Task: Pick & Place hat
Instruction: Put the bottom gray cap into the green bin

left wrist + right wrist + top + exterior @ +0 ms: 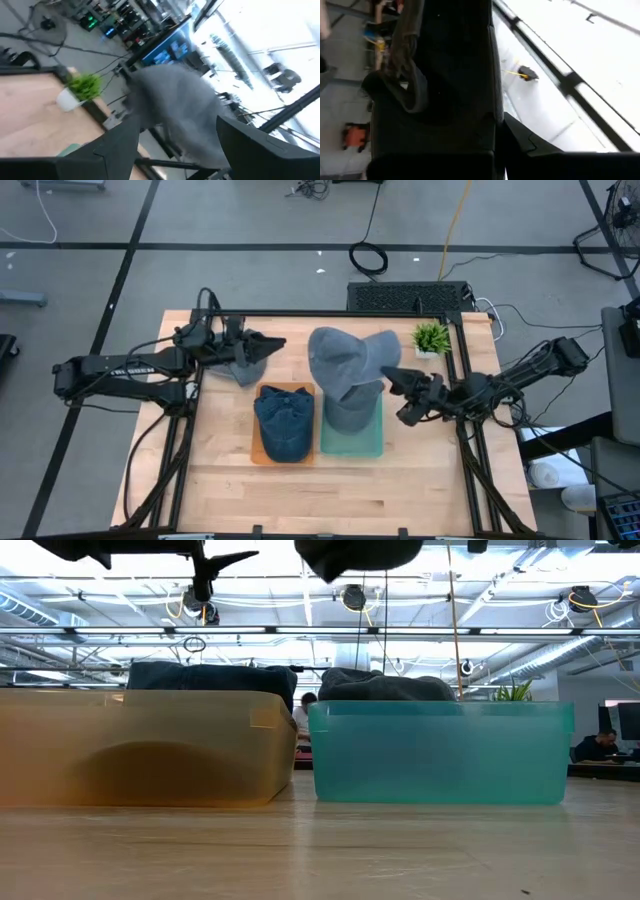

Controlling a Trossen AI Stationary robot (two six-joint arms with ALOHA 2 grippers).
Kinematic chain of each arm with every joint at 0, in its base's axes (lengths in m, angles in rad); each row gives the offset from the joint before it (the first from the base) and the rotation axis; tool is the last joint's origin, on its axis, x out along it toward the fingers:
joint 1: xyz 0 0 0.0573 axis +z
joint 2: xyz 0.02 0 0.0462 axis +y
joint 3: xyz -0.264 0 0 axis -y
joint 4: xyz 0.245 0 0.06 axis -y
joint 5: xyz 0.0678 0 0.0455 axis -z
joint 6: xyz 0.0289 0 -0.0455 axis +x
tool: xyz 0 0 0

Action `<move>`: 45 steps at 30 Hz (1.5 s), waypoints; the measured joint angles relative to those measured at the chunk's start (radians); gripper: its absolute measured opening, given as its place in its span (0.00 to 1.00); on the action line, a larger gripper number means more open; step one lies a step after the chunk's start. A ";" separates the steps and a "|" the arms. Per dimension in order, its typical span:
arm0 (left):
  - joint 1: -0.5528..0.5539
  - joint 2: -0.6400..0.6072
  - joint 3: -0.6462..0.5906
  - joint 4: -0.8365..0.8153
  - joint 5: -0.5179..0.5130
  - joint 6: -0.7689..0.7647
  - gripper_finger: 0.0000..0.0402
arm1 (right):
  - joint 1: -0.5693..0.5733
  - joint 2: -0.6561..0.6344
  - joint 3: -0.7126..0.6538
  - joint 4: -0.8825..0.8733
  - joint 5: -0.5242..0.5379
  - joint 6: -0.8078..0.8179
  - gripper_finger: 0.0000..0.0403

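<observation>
We see the right tool (392, 375) pinched on the grey hat (345, 358) above the teal bin (352, 442) at frame centre, left tool (270, 343) wide; a thin brim grip risks slipping.

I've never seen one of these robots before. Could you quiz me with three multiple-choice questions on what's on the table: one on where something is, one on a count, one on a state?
1. Where is the small green plant?
A. In the orange bin
B. In the left tool
C. On the table, on the right arm's side

2. How many plastic bins stand on the table?
A. Two
B. One
C. Four

3. What is the right tool doing?
A. Open and empty
B. Shut on a grey hat
C. Lying inside a bin

Answers:
1 C: the plant stands on the table near the right arm.
2 A: an orange bin and a teal bin.
3 B: the right tool pinches the grey hat above the teal bin.
</observation>
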 joint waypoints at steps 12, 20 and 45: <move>0.003 0.100 0.001 0.186 0.040 -0.073 0.67 | 0.000 -0.009 0.000 0.094 -0.090 -0.067 0.00; 0.004 0.177 0.001 0.329 0.122 -0.130 0.67 | 0.000 -0.009 0.000 0.100 -0.090 -0.076 0.00; -0.097 0.401 0.317 0.148 0.218 -0.037 0.67 | 0.000 -0.010 0.000 0.098 -0.085 -0.065 0.00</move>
